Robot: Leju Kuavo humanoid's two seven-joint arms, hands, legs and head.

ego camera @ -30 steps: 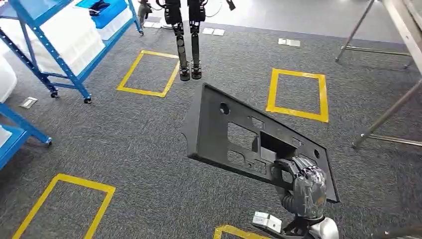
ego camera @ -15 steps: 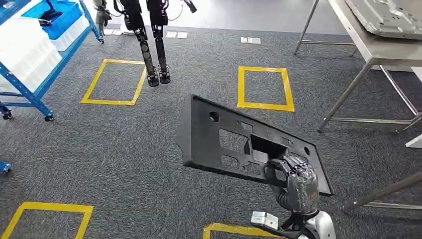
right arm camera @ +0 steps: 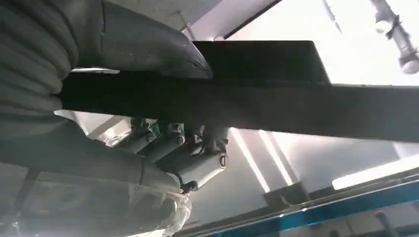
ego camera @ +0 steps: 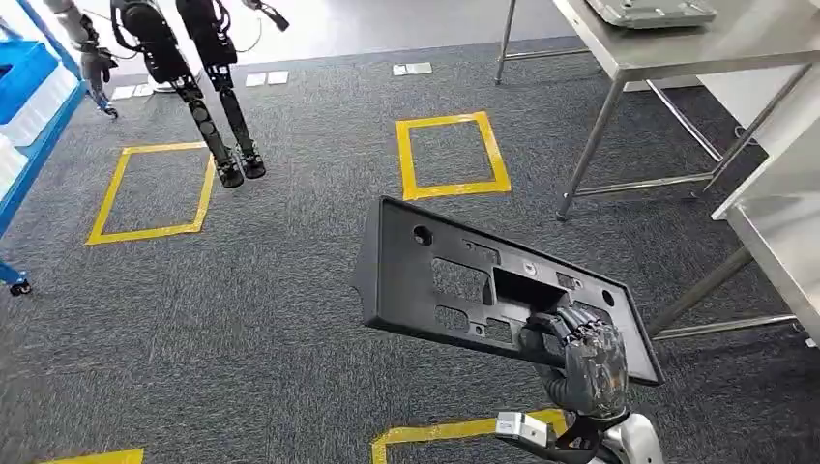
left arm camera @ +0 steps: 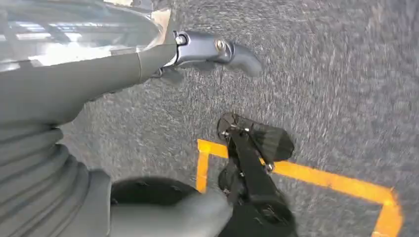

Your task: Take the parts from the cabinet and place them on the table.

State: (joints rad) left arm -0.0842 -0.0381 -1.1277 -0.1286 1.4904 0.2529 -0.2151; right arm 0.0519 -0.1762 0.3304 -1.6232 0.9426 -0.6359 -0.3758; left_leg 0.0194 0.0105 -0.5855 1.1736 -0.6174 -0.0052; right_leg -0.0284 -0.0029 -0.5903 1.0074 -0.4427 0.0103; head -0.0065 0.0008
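A long black plastic panel (ego camera: 454, 275) with several cut-outs hangs tilted above the carpet, its left end higher. My right hand (ego camera: 585, 362) grips it by the lower right edge, fingers hooked into a rectangular opening. Seen from the right wrist, the panel's dark edge (right arm camera: 276, 106) lies clamped between the thumb (right arm camera: 148, 49) and the curled fingers (right arm camera: 183, 153). A steel table (ego camera: 677, 43) stands at the back right, carrying a grey metal part (ego camera: 648, 12). My left hand (left arm camera: 99, 123) hangs over the carpet with thumb and fingers apart, holding nothing.
A second steel surface (ego camera: 783, 227) is close at the right edge, with table legs (ego camera: 585, 145) slanting down to the floor. Another robot's legs (ego camera: 218, 106) stand at the back left beside a blue rack (ego camera: 34, 92). Yellow tape squares (ego camera: 450, 155) mark the grey carpet.
The whole view has swung to the right: the blue rack slid towards the left edge and the steel tables came in at the right. The panel stays in my right hand's grip.
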